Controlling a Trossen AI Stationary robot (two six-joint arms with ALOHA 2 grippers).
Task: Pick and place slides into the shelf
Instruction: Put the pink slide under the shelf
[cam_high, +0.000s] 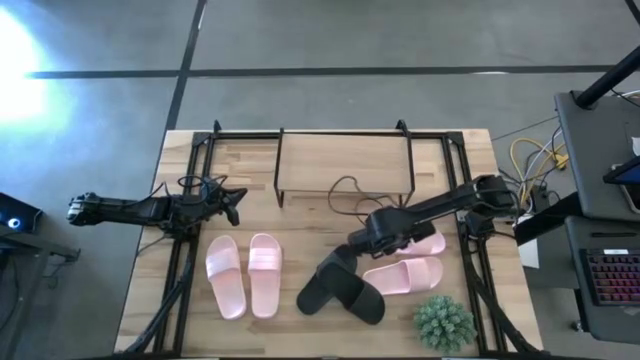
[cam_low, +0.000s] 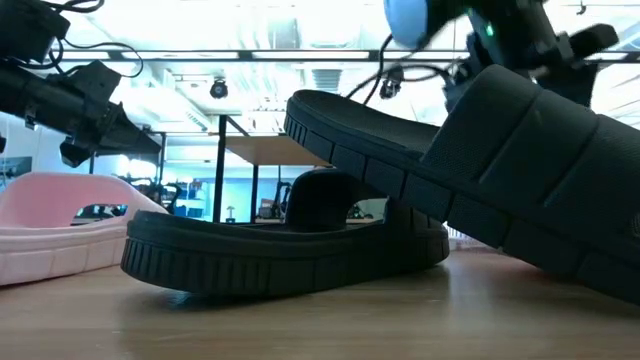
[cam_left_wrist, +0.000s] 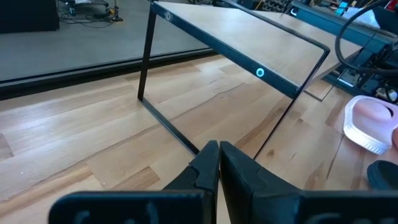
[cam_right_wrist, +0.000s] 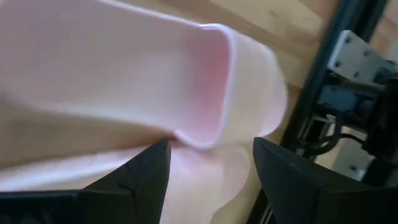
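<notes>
The shelf (cam_high: 345, 165) stands at the table's far middle, and its black legs and top board (cam_left_wrist: 249, 37) show in the left wrist view. One pink pair (cam_high: 245, 275) lies near left. The black pair (cam_high: 340, 288) lies near the middle: one slide is flat (cam_low: 280, 250) and the other (cam_low: 480, 160) leans tilted on it. The second pink pair (cam_high: 405, 272) lies to the right. My right gripper (cam_right_wrist: 214, 168) is open, low over a pink slide's strap (cam_right_wrist: 155, 81), with one finger on each side of the strap's edge. My left gripper (cam_left_wrist: 217, 152) is shut and hovers left of the shelf. My right gripper comes at the pink slide's strap edge (cam_right_wrist: 208, 124) from above with open fingers (cam_right_wrist: 146, 171). I cannot tell whether they touch it. The slide lies on the table.
A spiky green plant (cam_high: 445, 322) stands at the near right corner. Black frame rails (cam_high: 185, 260) run along both sides of the table. My right arm's cable (cam_high: 350, 195) hangs in front of the shelf. Bare wood shows under the shelf and beside it.
</notes>
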